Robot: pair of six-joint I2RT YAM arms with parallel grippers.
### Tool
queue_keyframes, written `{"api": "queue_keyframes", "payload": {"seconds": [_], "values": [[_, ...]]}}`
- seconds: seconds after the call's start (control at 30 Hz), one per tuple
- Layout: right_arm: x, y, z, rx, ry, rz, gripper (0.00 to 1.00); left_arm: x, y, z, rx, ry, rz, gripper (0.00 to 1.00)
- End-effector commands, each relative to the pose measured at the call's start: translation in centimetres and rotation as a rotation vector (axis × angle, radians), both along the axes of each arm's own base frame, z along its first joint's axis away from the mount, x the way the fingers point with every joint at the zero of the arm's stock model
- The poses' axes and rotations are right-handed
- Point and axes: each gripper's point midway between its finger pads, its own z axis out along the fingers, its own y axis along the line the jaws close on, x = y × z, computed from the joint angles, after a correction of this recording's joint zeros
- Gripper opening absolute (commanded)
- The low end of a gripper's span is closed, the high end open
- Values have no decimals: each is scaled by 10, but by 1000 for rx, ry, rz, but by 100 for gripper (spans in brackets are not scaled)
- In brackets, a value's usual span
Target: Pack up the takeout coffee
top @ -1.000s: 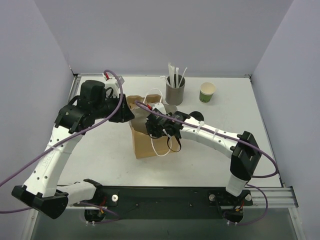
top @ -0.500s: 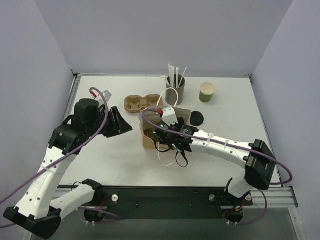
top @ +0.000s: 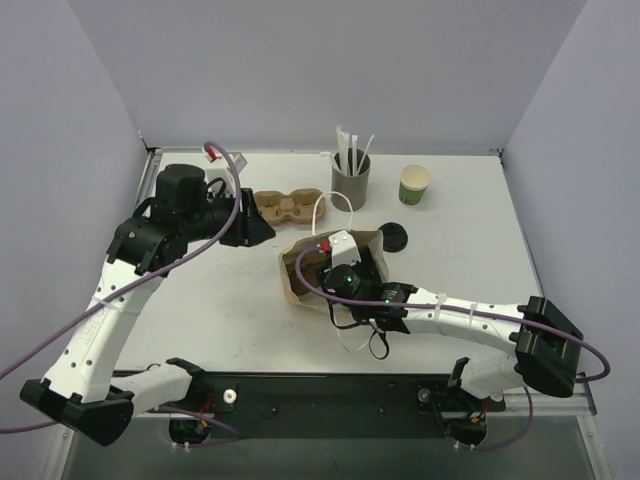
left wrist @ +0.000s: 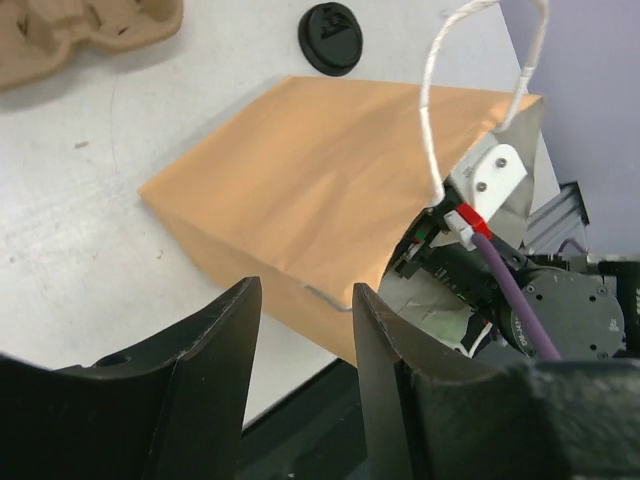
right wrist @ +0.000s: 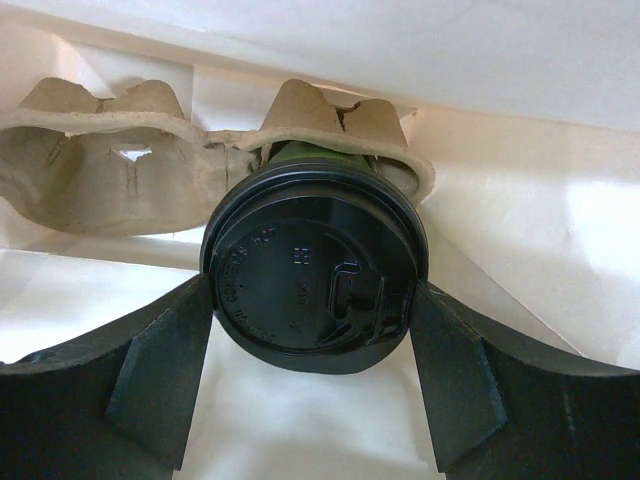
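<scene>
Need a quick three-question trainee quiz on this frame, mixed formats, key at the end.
1. True or false: the left gripper is open and off the bag.
2. Where is the coffee? A) in the left gripper B) in a carrier inside the bag C) outside the bag
3. Fill in: the right gripper's fingers sit either side of the coffee's black ___.
Key: 1 true; 2 B; 3 lid.
</scene>
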Motion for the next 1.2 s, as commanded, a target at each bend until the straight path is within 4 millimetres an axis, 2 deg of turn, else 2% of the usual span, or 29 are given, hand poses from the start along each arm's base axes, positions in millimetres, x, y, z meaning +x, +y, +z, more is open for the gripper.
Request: {"api": "queue_keyframes", "payload": {"seconds": [0.0,0.07,0.17,0.3,0.37,0.43,0.73,0.97,1.1,1.17], "values": [[0,8,-1,37,-37,55,47,-3,-15,28,60,-207,-293,52],[-1,9,-5,38,-39,68,46,-2,-21,24,77,-185,-362,52],[-2,7,-6,35,-46,69,46,-5,-34,27,76,-207,-451,52],[-2,5,-5,34,-55,66,46,-18,-54,29,84,-217,-568,54],[-2,6,-5,38,-53,71,46,-17,-56,18,150,-190,-569,55],[-2,6,-4,43,-54,72,46,-23,-62,16,172,-193,-598,56],[-3,8,-6,43,-48,79,46,-13,-58,-6,337,-167,-550,57],[-3,8,-8,34,-42,77,46,-10,-62,-16,388,-158,-549,57],[-3,7,-11,28,-39,73,46,-14,-64,-25,426,-144,-552,51],[-4,5,-13,26,-35,68,46,-17,-65,-25,429,-150,-553,41]]}}
